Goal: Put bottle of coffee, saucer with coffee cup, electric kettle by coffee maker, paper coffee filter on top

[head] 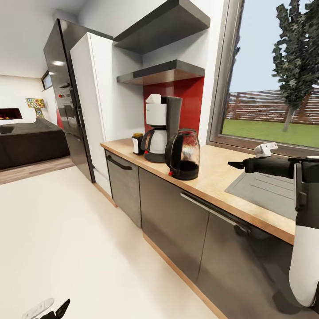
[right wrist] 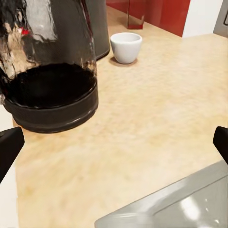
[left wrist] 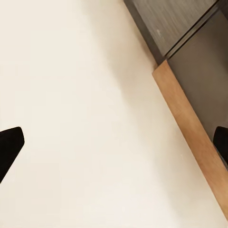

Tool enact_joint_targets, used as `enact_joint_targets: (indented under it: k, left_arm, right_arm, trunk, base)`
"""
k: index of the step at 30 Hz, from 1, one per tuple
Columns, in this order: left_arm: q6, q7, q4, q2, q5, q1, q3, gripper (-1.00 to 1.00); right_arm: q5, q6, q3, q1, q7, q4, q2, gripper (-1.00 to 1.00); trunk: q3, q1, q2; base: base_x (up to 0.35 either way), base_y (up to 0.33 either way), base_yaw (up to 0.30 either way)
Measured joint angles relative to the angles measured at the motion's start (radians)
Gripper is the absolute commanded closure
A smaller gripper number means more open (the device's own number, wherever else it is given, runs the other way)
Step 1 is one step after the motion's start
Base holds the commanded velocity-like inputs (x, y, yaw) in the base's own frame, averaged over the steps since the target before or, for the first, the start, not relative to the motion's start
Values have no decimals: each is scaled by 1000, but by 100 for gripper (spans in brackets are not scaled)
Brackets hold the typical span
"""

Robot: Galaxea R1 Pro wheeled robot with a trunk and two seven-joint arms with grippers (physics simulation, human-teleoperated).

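On the kitchen countertop (head: 212,177) the coffee maker (head: 159,128) stands with the paper coffee filter (head: 153,99) on top. The bottle of coffee (head: 138,143) is at its left and the electric kettle (head: 183,154) in front of it. My right gripper (head: 237,165) hovers open over the counter, right of the kettle (right wrist: 47,80). Between its spread fingertips (right wrist: 9,147) the coffee cup (right wrist: 126,46) sits on bare wood beside the coffee maker's base (right wrist: 97,26). The saucer is out of view. My left gripper (left wrist: 114,147) hangs open and empty, low over the floor. The kitchen shelf (head: 161,73) is bare.
The steel sink (head: 266,190) lies under my right arm. Grey cabinet fronts (head: 173,212) run below the counter, with a wooden plinth (left wrist: 190,123). A black fridge (head: 66,102) and a white tall cabinet (head: 95,102) close the counter's far end. Pale floor (head: 66,239) spreads to the left.
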Motion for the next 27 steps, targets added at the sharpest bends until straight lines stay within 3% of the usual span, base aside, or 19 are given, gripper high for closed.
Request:
enact_joint_targets:
  k: [17, 27]
  left_arm:
    - [0, 0, 0, 0, 0, 0, 0, -100]
    - [0, 0, 0, 0, 0, 0, 0, -100]
  right_arm:
    - [1, 0, 0, 0, -5, 1, 0, -100]
    - [2, 0, -7, 0, -10, 5, -1, -100]
  trunk:
    - [0, 0, 0]
    - [0, 0, 0]
  base:
    - [144, 0, 0]
    - [34, 0, 0]
